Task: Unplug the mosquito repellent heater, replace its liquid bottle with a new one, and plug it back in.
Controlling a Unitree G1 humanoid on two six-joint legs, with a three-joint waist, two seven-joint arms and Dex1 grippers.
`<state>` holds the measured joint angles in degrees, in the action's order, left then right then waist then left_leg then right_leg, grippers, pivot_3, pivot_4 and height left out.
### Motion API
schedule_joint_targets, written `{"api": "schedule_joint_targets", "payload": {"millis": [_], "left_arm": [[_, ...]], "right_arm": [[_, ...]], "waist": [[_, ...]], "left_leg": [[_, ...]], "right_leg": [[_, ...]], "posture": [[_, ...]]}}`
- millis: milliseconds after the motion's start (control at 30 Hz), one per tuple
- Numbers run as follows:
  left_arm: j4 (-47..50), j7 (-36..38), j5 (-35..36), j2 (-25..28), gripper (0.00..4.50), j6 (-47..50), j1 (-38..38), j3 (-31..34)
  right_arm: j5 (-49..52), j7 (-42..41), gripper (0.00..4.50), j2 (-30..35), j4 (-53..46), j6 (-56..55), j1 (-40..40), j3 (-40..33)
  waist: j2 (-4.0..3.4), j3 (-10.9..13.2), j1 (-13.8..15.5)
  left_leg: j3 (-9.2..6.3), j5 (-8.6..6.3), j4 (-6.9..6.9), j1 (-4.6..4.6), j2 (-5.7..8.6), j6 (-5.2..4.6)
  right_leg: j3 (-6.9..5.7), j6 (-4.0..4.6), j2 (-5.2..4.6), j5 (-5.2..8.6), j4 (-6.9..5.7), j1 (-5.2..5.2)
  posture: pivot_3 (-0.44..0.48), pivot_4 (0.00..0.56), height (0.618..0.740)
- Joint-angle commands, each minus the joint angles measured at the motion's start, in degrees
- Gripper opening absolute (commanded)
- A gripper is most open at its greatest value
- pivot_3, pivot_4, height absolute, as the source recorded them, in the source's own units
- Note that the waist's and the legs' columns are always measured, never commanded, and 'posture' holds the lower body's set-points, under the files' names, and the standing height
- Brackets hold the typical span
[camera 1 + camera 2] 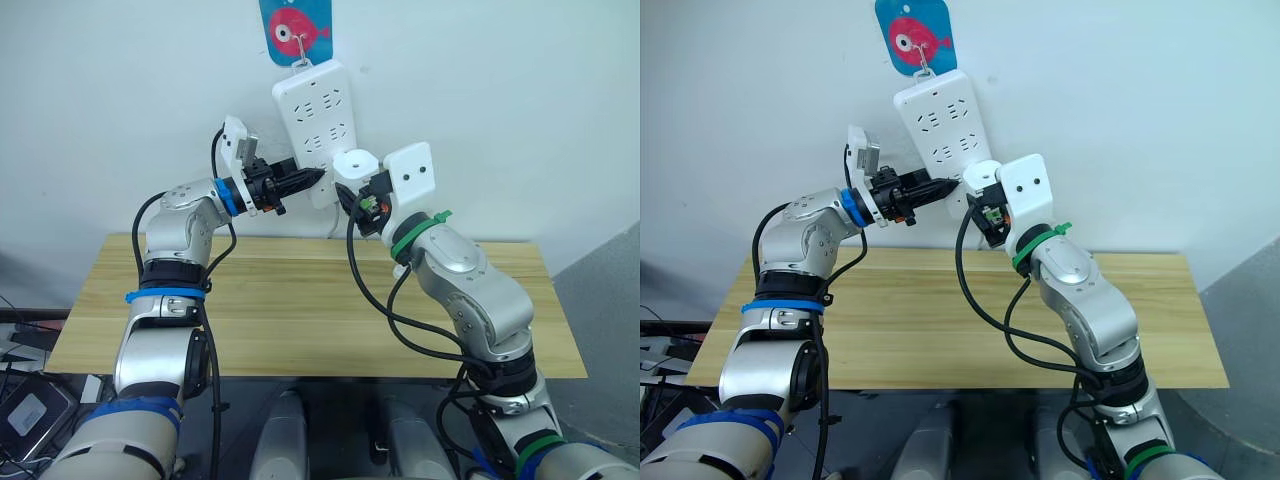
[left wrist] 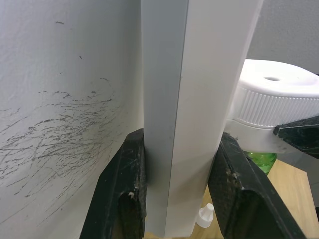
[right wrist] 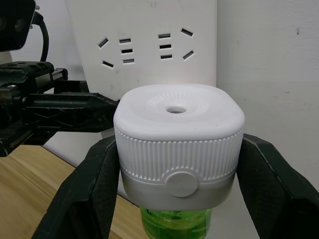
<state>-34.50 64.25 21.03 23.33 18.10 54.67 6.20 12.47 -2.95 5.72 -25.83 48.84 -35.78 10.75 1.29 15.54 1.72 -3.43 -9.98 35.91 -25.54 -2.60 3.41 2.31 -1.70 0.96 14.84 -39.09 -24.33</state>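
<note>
My left gripper [image 1: 318,176] pinches the lower edge of the power strip [image 1: 315,115] hanging on the wall. My right gripper [image 3: 177,164] is clamped round the heater [image 3: 178,144], held against the strip's foot. My wrist views show what my head misses: a green bottle [image 3: 174,222] under the heater, half cut off, and a white cap [image 2: 204,216] on the table [image 1: 300,320].

Left and right eye views: from the head, looking forward and down over the bench [image 1: 300,320] to the wall, sharing the hanging power strip [image 1: 315,125]. Left wrist view: very near, along the strip's lower edge [image 2: 194,124]. Right wrist view: very near, facing the strip's sockets [image 3: 144,45] behind the heater [image 3: 178,144]; the heater [image 2: 276,99] also appears in the left wrist view.
</note>
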Motion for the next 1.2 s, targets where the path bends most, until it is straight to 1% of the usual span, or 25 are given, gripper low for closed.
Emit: {"api": "schedule_joint_targets", "payload": {"millis": [33,100,167,200,367,500,567,600,767,800,833,867,933,1000,1033,1133,1200], "left_arm": [[0.2,1.6,1.0,-1.8,1.3,-0.2,2.1,-0.9],[-0.7,1.6,0.7,-1.7,1.3,-0.7,2.4,-0.8],[-2.0,1.7,0.3,-1.6,1.3,-1.4,2.8,-0.7],[-2.5,1.7,0.1,-1.5,1.3,-1.7,3.0,-0.7],[-5.2,1.7,-1.3,-1.0,1.3,-4.2,3.4,-1.0],[-7.4,1.3,-1.9,-0.8,1.3,-5.8,4.1,-0.8],[-8.9,0.8,-2.0,-0.6,2.03,-6.7,4.7,-0.4],[-9.5,1.0,-2.1,-0.1,2.28,-6.9,4.7,-0.3],[-9.5,0.6,-2.2,3.1,3.78,-6.0,4.5,1.0],[-9.1,0.8,-2.0,3.8,4.08,-5.6,4.3,1.2],[-8.4,0.9,-1.8,4.7,4.37,-4.9,4.0,1.4],[-8.0,1.0,-1.6,5.2,4.44,-4.3,3.8,1.6],[-6.2,1.8,-1.6,7.8,4.44,-3.3,2.8,1.9],[-4.3,2.0,-1.7,10.1,4.5,-2.4,1.6,2.1],[-3.6,1.9,-1.7,10.8,4.5,-2.2,1.1,2.1],[1.6,3.2,-1.1,14.0,4.5,-0.5,-3.0,2.4],[4.8,3.8,-0.4,15.4,4.5,0.7,-5.1,2.4]], "right_arm": [[-0.6,-0.2,3.0,-0.3,-1.1,-1.4,0.5,-1.6],[0.3,-1.1,3.72,0.2,-3.9,-0.8,2.0,-2.1],[1.8,-2.2,4.28,1.1,-7.8,1.1,4.1,-2.8],[2.5,-2.7,4.45,1.5,-9.6,2.1,5.1,-3.1],[5.1,-4.6,4.45,4.9,-17.8,7.1,10.5,-5.3],[7.4,-5.8,4.45,5.9,-20.3,8.9,12.5,-7.7],[8.0,-6.2,4.5,6.1,-20.2,9.0,12.8,-8.2],[8.3,-6.4,4.5,6.0,-19.7,8.6,12.9,-8.3],[8.2,-7.1,4.5,5.1,-16.9,6.2,13.4,-7.3],[8.1,-7.2,4.5,4.9,-16.6,5.7,13.6,-6.9],[8.1,-7.5,4.5,4.7,-16.2,5.3,13.7,-6.7],[8.0,-7.6,4.5,4.6,-16.1,5.0,13.9,-6.4],[8.2,-8.1,4.5,4.2,-15.2,4.0,13.9,-5.8],[8.5,-8.8,4.12,3.8,-14.3,3.1,13.8,-5.4],[8.5,-9.2,3.88,3.7,-13.9,2.6,13.8,-5.2],[9.4,-11.7,2.87,3.0,-11.5,0.8,13.1,-3.6],[9.7,-13.1,2.0,2.8,-10.0,-0.2,12.5,-2.5]], "waist": [[0.0,0.0,0.1],[0.0,0.0,0.3],[0.01,0.0,0.9],[0.01,0.0,1.0],[0.01,0.0,1.4],[0.01,0.0,1.2],[0.01,0.0,1.2],[0.01,0.0,1.1],[0.01,0.0,0.9],[0.01,0.0,1.0],[0.01,0.0,1.0],[0.01,0.0,1.0],[0.01,0.0,1.0],[0.01,0.0,0.8],[0.01,0.0,0.8],[0.0,0.0,1.0],[0.0,0.0,1.3]], "left_leg": [[0.0,0.01,0.0,0.0,0.0,-0.01],[0.01,0.01,0.0,-0.01,0.0,-0.02],[0.0,0.01,-0.01,-0.06,0.03,-0.02],[-0.03,0.01,-0.01,-0.17,0.02,-0.02],[-0.04,-0.01,-0.1,-0.31,0.1,-0.01],[-0.05,0.0,-0.06,-0.24,0.05,-0.01],[-0.05,0.0,-0.04,-0.21,0.04,-0.02],[-0.05,0.01,-0.03,-0.21,0.04,-0.02],[-0.02,0.0,-0.15,-0.28,0.05,-0.03],[-0.02,-0.01,-0.19,-0.28,0.05,-0.03],[-0.02,-0.01,-0.21,-0.28,0.05,-0.03],[-0.03,-0.01,-0.24,-0.27,0.05,-0.03],[-0.07,-0.01,-0.23,-0.27,0.01,-0.03],[-0.06,0.0,-0.23,-0.27,-0.01,-0.02],[-0.05,0.0,-0.22,-0.26,-0.02,-0.02],[-0.05,0.0,-0.23,-0.24,-0.02,-0.02],[-0.03,0.0,-0.24,-0.23,-0.02,-0.02]], "right_leg": [[-0.01,0.0,-0.01,0.0,0.0,0.01],[-0.03,0.0,-0.02,0.0,0.02,0.03],[-0.08,-0.01,-0.05,0.0,0.09,0.04],[-0.13,-0.01,-0.05,0.01,0.16,0.01],[-0.16,-0.08,-0.13,0.06,0.22,-0.07],[-0.17,-0.08,-0.1,0.07,0.15,-0.07],[-0.17,-0.07,-0.09,0.06,0.12,-0.06],[-0.16,-0.07,-0.09,0.06,0.12,-0.05],[-0.15,-0.07,-0.09,0.07,0.19,-0.12],[-0.16,-0.06,-0.08,0.08,0.19,-0.14],[-0.16,-0.06,-0.08,0.08,0.19,-0.15],[-0.18,-0.05,-0.08,0.09,0.16,-0.15],[-0.23,-0.04,-0.07,0.09,0.14,-0.16],[-0.19,-0.03,-0.05,0.1,0.12,-0.19],[-0.19,-0.03,-0.05,0.1,0.12,-0.19],[-0.19,-0.03,-0.06,0.1,0.11,-0.19],[-0.17,-0.03,-0.06,0.1,0.12,-0.19]], "posture": [[0.193,0.246,0.74],[0.19,0.243,0.74],[0.187,0.242,0.74],[0.187,0.242,0.74],[0.181,0.238,0.74],[0.18,0.235,0.74],[0.185,0.233,0.74],[0.188,0.23,0.74],[0.197,0.23,0.74],[0.228,0.228,0.74],[0.228,0.228,0.74],[0.239,0.225,0.74],[0.247,0.224,0.74],[0.247,0.224,0.74],[0.282,0.223,0.74],[0.303,0.222,0.74],[0.316,0.221,0.74]]}}
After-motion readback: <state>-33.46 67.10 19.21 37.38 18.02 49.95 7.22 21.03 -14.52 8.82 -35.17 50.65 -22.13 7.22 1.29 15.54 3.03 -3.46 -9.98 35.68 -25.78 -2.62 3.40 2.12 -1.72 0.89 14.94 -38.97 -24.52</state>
